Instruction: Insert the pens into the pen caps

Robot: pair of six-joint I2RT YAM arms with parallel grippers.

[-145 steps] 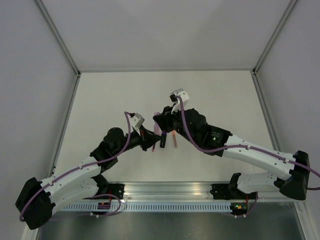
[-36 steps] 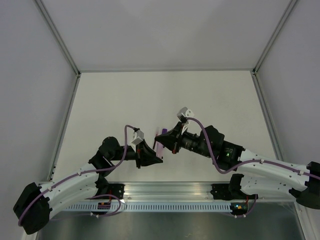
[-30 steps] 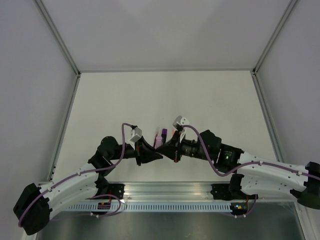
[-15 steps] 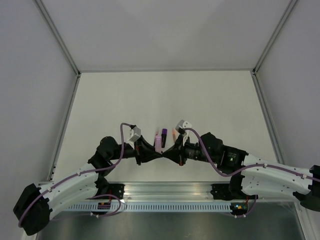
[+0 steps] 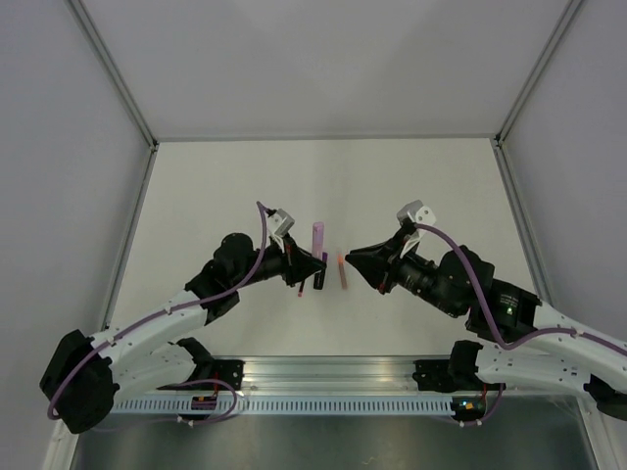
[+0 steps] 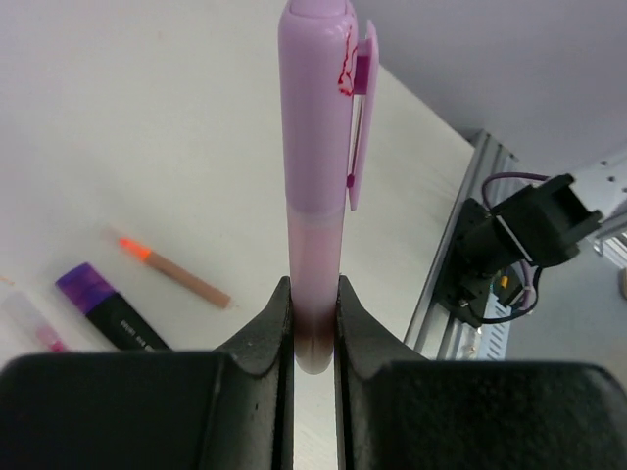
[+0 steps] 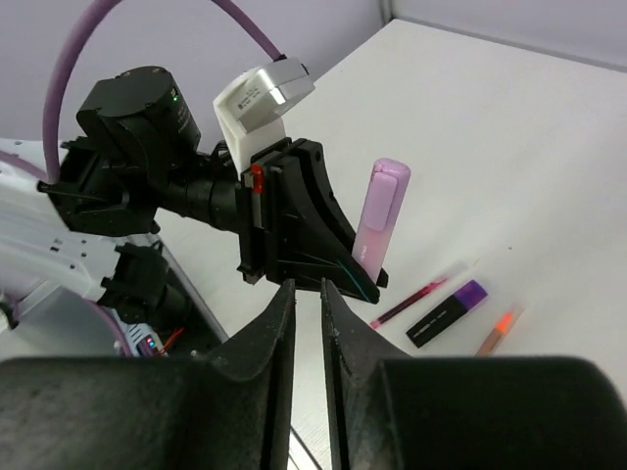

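While the left end effector pinches pink pen, right end effector stands parted

Capped pink pen upright; black pen, orange pen lying flat.

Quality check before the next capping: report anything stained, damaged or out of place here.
The lilac pen held upright in the left pincer has a red smear on its cap, beside the clip. It looks like stray ink. Nothing else stands out.
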